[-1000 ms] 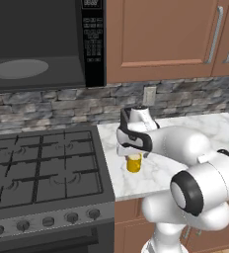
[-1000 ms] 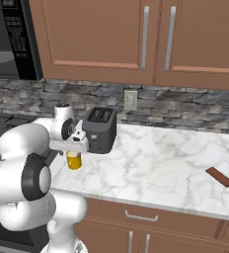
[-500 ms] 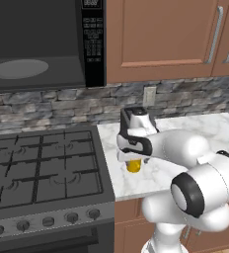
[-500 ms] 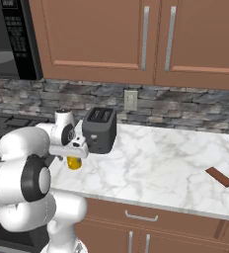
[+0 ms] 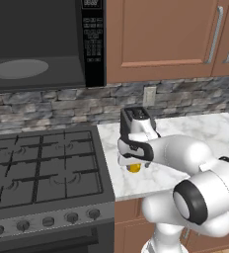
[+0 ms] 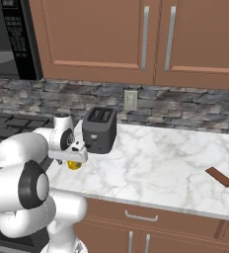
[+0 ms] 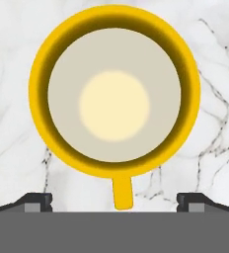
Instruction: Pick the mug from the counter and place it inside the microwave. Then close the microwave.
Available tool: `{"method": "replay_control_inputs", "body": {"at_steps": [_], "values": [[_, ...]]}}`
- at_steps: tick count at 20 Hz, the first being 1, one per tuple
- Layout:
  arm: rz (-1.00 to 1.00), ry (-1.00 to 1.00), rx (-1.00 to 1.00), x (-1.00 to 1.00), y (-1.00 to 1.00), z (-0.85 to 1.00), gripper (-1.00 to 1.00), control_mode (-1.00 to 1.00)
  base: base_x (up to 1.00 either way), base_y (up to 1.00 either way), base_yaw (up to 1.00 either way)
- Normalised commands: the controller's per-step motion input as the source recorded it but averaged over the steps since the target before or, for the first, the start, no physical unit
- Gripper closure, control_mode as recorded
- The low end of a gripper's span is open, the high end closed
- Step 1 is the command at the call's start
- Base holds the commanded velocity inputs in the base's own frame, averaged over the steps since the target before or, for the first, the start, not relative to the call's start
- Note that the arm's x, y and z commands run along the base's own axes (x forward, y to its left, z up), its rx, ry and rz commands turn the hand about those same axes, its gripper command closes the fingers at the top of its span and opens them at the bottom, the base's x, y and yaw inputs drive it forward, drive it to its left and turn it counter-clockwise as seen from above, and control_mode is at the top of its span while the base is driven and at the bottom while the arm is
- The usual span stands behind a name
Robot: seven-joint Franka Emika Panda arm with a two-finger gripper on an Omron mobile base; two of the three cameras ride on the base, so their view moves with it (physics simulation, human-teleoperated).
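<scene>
Mug (image 5: 133, 168) stands on the counter (image 5: 205, 133) just right of the stove (image 5: 42, 170), and the gripper (image 5: 133, 159), lower than a second ago, now hangs with fingers spread just above it, so the grasp seems close.

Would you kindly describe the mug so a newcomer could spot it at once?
Find the white marble counter right of the stovetop. Near its stove-side edge, in front of the dark toaster, stands the mug under the open gripper: small, bright yellow, cream inside.
</scene>
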Motion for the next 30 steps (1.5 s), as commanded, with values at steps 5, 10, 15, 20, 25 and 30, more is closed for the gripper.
{"method": "replay_control_inputs", "body": {"at_steps": [5, 10, 15, 20, 25, 30], "values": [[-0.02, 0.00, 0.00, 0.07, 0.00, 0.00, -1.00, -1.00, 0.00, 0.00, 0.00], [-0.02, 0.01, 0.00, 0.09, 0.00, 0.00, -1.00, -1.00, 0.00, 0.00, 0.00], [0.00, 0.01, 0.00, 0.13, 0.00, 0.00, -1.00, -1.00, 0.00, 0.00, 0.00], [-0.01, 0.02, 0.00, 0.02, 0.00, 0.00, -1.00, -1.00, 0.00, 0.00, 0.00], [-0.03, 0.00, 0.00, -0.17, 0.00, 0.00, -1.00, -1.00, 0.00, 0.00, 0.00], [-0.01, 0.00, 0.00, -0.06, 0.00, -0.08, -1.00, -1.00, 0.00, 0.00, 0.00]]}}
